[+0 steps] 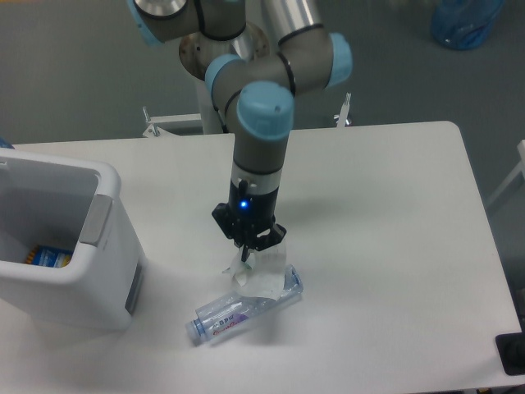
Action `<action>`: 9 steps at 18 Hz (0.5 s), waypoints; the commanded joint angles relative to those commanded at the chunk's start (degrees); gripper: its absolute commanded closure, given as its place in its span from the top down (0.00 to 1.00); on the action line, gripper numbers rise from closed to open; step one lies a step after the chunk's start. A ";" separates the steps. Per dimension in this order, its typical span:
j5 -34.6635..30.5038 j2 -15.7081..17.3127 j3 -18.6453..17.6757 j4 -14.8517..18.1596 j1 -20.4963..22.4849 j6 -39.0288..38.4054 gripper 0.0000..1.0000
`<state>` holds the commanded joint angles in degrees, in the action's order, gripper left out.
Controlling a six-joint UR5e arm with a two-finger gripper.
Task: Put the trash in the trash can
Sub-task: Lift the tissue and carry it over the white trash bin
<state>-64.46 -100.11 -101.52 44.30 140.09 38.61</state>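
Single grey-and-blue robot arm [261,123] reaches down at a slant over white table [394,213]; two-finger gripper [246,249] sits at the top of the crumpled pale greenish-white paper tissue [261,275]; fingers look drawn in on the tissue's upper edge, pinching it, though the tips are dark and small so the grip is a judgement, not certain; can't tell whether the tissue bottom touches the table or is clear of it.

Clear crushed plastic water bottle with blue-purple label [238,310] lies on its side on the table, just below and partly under the tissue; cap end points lower left; not gripped.

Large white rectangular plastic bin with grey handle panel [98,222] stands at the left, apart from the gripper; open top; a small blue-orange item [47,257] visible inside near the bottom.

Step in hand: picking up or carrying the first trash piece, the tissue; neither piece is in the bin.

Next move likely calls for travel left and high enough to pass the bin rim, release over the opening; risk: tissue slips from a shallow pinch; bottle needs a separate pick.
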 joint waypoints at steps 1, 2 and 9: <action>3.51 0.09 1.23 0.00 0.00 -2.46 0.00; 6.94 0.18 2.72 0.00 0.00 -5.18 0.00; 15.41 4.92 10.64 -0.09 -3.68 -19.79 0.00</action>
<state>-49.04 -95.19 -90.89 44.21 136.42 18.82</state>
